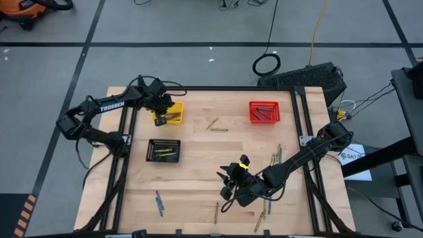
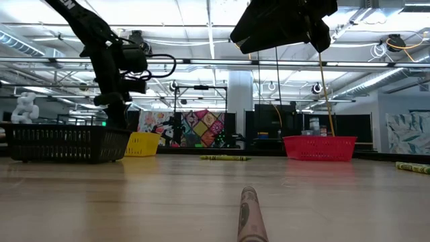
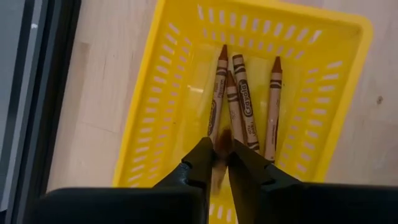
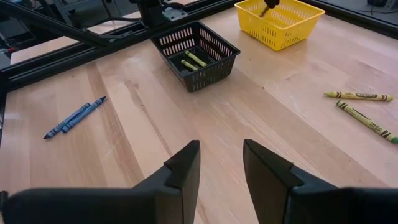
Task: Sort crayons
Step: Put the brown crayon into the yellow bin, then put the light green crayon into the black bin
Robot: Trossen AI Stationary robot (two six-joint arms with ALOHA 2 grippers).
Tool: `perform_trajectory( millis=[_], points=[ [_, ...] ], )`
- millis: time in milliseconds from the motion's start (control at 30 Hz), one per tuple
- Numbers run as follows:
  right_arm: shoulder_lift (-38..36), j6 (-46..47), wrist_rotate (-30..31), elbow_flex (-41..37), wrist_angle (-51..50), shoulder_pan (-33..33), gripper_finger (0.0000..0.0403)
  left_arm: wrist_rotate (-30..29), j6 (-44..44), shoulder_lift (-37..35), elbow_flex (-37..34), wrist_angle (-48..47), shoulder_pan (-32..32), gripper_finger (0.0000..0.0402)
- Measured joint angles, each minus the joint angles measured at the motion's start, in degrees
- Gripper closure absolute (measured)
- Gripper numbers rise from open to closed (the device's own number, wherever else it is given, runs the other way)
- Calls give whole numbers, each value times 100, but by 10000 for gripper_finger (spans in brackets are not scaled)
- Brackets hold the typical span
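My left gripper points down into the yellow basket at the table's far left. Its fingers stand a little apart. Several brown crayons lie on the basket's floor. One more brown crayon shows in the narrow gap between the fingertips. My right gripper hangs open over bare wood near the table's front middle, with nothing between its fingers. My left gripper comes from above, pointing down into the yellow basket. The end of a brown crayon stands in the gap between its fingertips. I cannot tell whether the fingers touch it.
A black basket holds yellow-green crayons. A red basket holds blue ones. Loose crayons lie on the wood: yellow-green at the far middle, blue at the near left, brown in front, several at the right.
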Motion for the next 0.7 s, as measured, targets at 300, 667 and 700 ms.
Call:
perform_trajectory(
  millis=[300,667,700],
  points=[
    [0,-1,2,0,-8,0,293,-15,-229,2,0,-31,-16,329],
    [0,-2,11,-2,-10,-9,293,36,-1057,0,575,-74,-712,326],
    [0,-2,11,-2,-10,-9,293,120,-1062,-1,655,-67,-812,326]
  ],
)
